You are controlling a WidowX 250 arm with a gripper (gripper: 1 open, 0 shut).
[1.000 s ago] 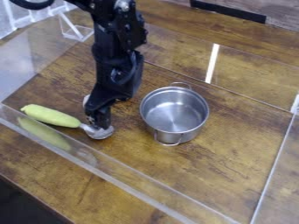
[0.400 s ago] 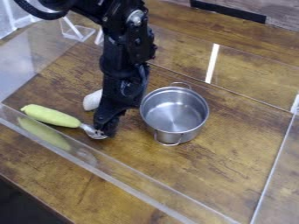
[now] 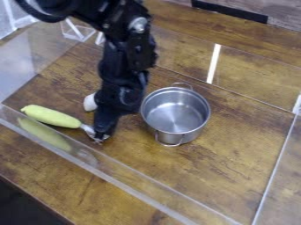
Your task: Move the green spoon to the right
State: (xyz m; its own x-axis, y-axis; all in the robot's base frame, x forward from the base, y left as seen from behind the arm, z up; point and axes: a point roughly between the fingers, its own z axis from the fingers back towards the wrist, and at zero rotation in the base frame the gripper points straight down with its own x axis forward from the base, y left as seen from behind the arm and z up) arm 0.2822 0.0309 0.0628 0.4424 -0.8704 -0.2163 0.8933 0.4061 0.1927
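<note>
The green spoon lies flat on the wooden table at the lower left, its yellow-green handle pointing left and its silver bowl end to the right. My gripper points steeply down onto that bowl end. Its dark fingers are drawn together over the spoon's bowl and hide most of it. The spoon still rests on the table.
A round steel pot stands just right of the gripper. A white toy peeks out behind the arm. Clear plastic walls fence the table at the front, left and right.
The fingers, already close together at the spoon's bowl before, now hide more of it. The wrist has rolled a little. The spoon has not shifted.
</note>
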